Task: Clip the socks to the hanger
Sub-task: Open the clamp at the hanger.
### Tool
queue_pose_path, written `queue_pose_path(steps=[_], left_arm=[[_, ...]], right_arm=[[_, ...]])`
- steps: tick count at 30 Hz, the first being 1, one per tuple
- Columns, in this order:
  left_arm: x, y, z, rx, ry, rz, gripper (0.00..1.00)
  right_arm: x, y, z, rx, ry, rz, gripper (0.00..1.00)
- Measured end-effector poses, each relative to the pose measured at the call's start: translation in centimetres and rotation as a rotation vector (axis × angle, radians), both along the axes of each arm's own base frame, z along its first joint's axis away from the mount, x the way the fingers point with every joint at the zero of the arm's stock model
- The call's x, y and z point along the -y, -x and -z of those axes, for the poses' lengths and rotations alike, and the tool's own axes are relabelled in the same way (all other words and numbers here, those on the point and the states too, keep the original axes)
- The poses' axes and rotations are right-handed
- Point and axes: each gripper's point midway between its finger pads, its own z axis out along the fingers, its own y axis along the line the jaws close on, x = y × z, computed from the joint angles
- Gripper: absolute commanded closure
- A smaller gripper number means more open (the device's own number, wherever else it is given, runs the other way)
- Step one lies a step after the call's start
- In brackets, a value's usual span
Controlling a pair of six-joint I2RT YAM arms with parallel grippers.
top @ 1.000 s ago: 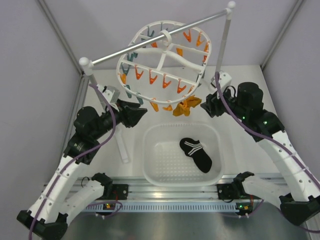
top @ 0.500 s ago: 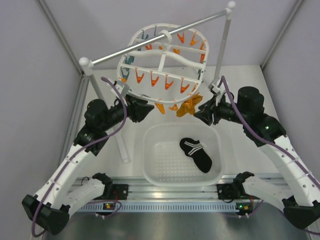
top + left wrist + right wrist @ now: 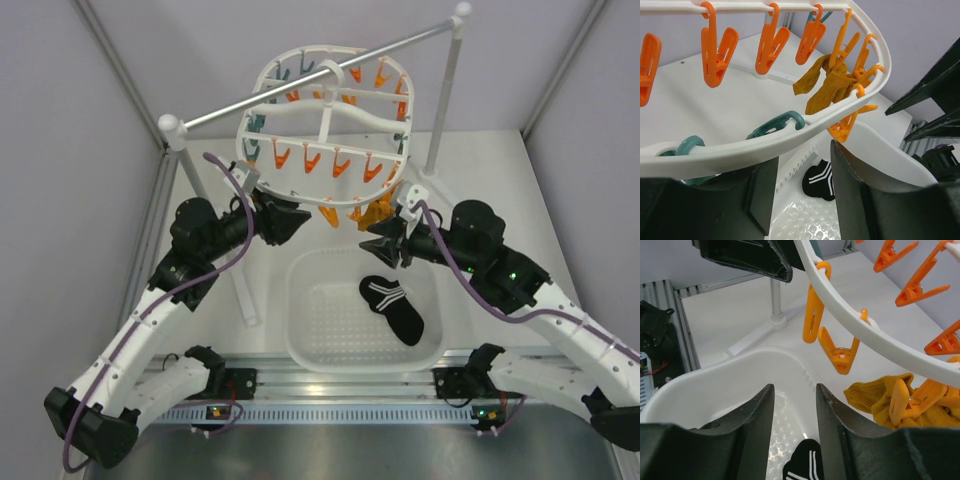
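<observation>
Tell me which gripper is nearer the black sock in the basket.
Right. The right gripper hovers at the far rim of the basket, close to the black sock; the left gripper is farther, at the hanger.

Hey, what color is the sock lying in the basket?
The sock is black with thin white stripes; top external view shows it best.

Mustard socks (image 3: 829,86) hang clipped on the rim of the white hanger (image 3: 790,141); below, a black striped sock (image 3: 818,181) lies in a basket (image 3: 807,222).

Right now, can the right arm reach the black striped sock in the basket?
Probably yes: the right gripper hangs over the basket, jaws open and empty, black striped sock uncovered below it.
</observation>
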Motion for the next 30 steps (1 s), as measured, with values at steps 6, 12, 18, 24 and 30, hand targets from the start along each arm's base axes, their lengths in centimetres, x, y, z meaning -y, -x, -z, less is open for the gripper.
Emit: queue_pose_path(steps=[6, 12, 18, 24, 30], left_arm=[[0.0, -0.1, 0.0, -0.013, 0.008, -0.007, 0.49], [-0.2, -0.2, 0.3, -0.026, 0.005, -0.022, 0.49], [-0.3, -0.3, 0.3, -0.029, 0.004, -0.029, 0.49], [-0.2, -0.4, 0.5, -0.037, 0.004, -0.027, 0.48], [-0.1, -0.2, 0.6, -0.041, 0.002, -0.017, 0.48]], right_arm=[[-0.4, -3.4, 1.7, 0.077, -0.015, 0.13, 0.55], [0.1, -5.6, 2.4, 0.151, -0.027, 0.229, 0.53], [-0.6, -6.5, 1.0, 0.21, -0.084, 0.238, 0.52], [-1.7, -6.9, 0.8, 0.233, -0.102, 0.208, 0.53], [-2.2, -6.9, 1.0, 0.23, -0.104, 0.189, 0.57]])
